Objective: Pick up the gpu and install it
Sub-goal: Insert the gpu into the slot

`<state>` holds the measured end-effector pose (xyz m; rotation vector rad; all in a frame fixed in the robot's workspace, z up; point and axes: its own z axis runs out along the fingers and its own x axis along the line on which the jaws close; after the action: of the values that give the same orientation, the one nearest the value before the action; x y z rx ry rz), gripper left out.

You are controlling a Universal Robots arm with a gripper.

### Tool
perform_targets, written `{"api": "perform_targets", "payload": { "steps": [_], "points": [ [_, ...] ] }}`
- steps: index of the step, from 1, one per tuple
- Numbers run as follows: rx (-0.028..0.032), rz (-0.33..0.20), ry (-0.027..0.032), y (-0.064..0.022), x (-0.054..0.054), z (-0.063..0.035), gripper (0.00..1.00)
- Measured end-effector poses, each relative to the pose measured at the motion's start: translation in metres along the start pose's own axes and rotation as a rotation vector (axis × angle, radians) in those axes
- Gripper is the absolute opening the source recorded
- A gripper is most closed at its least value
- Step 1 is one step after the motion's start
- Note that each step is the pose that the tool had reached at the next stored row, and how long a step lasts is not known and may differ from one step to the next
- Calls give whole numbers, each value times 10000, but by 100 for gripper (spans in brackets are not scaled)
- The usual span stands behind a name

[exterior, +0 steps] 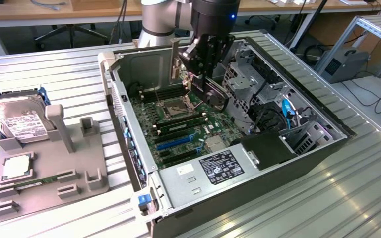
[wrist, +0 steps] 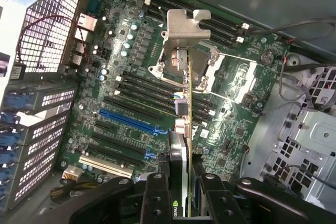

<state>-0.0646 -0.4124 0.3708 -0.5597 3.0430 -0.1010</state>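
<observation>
A slatted metal worktop (exterior: 51, 69) carries an open computer case (exterior: 323, 148) lying on its side, with its inside facing up. On the floor of the case is the green motherboard (exterior: 177, 131). The power supply (exterior: 220, 168), with its black label, sits at the near end of the case.

The arm (exterior: 158, 20) reaches in from the far side and hangs over the far half of the case.

At the exterior view's left, well apart from the case, a grey holder (exterior: 78, 163) rests on the worktop. A silver hard drive (exterior: 18, 124) with a white label leans in the holder's far end. A narrow green memory stick (exterior: 38, 181) lies in a slot nearer the front.

The gpu (exterior: 210, 94) is inside the case and held on edge above the motherboard. In the wrist view the card (wrist: 184, 129) is seen edge-on, and its silver end bracket (wrist: 184, 30) points away from the camera, over the middle of the board. It is not seated. The long blue slot (wrist: 128, 121) beside it is bare, and whether the bracket end touches the board cannot be told.

The claw (wrist: 184, 203) is narrowed onto the gpu, one black finger (wrist: 157, 198) on each flat side of the card. In the exterior view the claw (exterior: 202, 69) sits at the card's upper end.
</observation>
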Motion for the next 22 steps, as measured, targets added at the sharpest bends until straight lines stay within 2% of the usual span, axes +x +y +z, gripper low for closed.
{"api": "perform_targets", "payload": {
  "steps": [22],
  "points": [
    [-23, -920, -63, 0, 0, 0, 27]
  ]
}}
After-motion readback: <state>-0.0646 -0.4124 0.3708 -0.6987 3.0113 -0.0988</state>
